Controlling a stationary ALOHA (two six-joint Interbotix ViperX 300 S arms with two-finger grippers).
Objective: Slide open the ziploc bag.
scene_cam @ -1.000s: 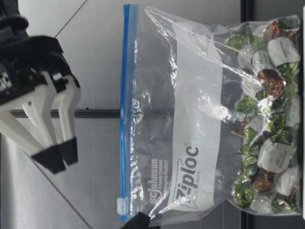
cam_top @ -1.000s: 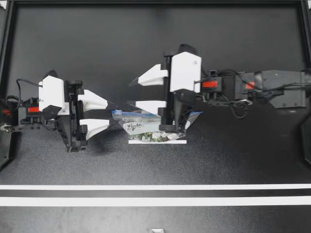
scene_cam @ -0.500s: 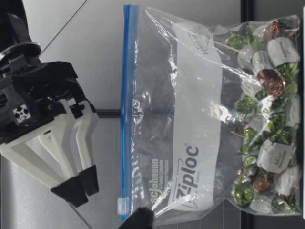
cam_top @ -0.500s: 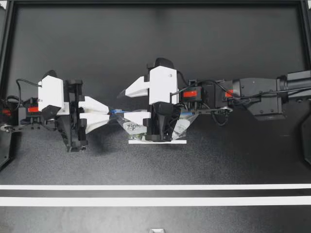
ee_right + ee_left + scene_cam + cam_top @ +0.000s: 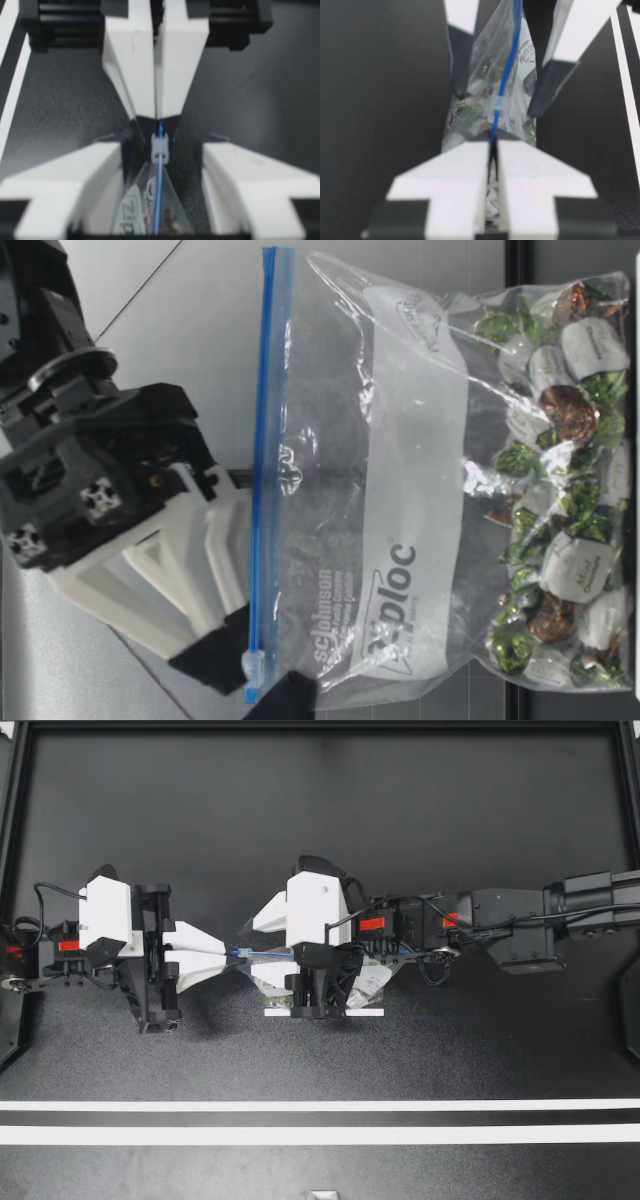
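A clear zip bag (image 5: 400, 490) of wrapped candies (image 5: 560, 490) stands upright on the table, its blue zip strip (image 5: 262, 440) on top. In the top view my left gripper (image 5: 228, 953) is shut on the bag's end corner, just beyond the white slider (image 5: 499, 107). My right gripper (image 5: 258, 950) is open, one finger on each side of the strip at the slider (image 5: 160, 145). The low view shows the right gripper (image 5: 225, 665) down at the slider (image 5: 256, 665). From the right wrist, the left gripper (image 5: 159, 122) pinches the strip's tip.
The black table (image 5: 320, 830) stretches behind the arms. Two white tape lines (image 5: 320, 1120) run across the table near its front edge. A white strip (image 5: 323, 1012) lies at the bag's foot.
My left gripper has shut on the bag's corner. My right gripper has moved left along the bag and come down until its open fingers straddle the slider.
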